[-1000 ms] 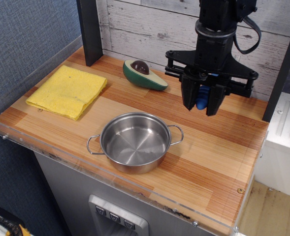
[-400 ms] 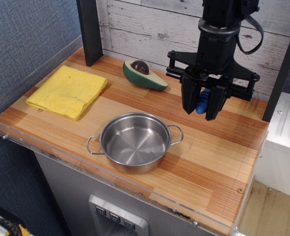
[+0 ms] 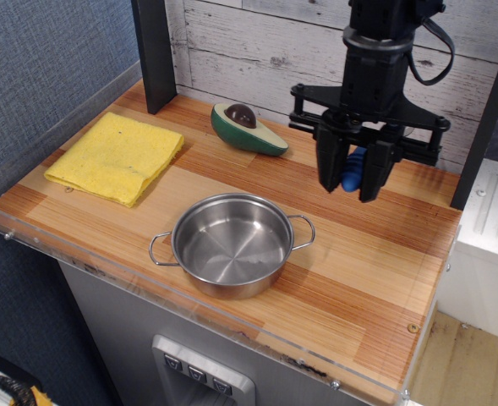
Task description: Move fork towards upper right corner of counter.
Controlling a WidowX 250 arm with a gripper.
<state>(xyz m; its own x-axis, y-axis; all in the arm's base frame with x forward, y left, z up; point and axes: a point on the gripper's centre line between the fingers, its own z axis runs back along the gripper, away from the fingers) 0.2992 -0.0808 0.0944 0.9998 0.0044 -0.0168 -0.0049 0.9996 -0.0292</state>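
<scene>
The fork (image 3: 352,172) shows only as a blue ribbed handle between the black fingers of my gripper (image 3: 350,188); its tines are hidden. The gripper is shut on the handle and hangs over the right back part of the striped wooden counter (image 3: 375,254), near the white plank wall. I cannot tell whether the fork touches the wood.
A steel pot (image 3: 232,244) with two handles stands front-centre. A halved avocado toy (image 3: 247,128) lies at the back, left of the gripper. A yellow cloth (image 3: 117,156) lies at the left. A black post (image 3: 154,51) stands at the back left. A clear acrylic rim (image 3: 189,309) lines the front edge.
The gripper with the fork has barely moved. The pot, avocado and cloth have not moved.
</scene>
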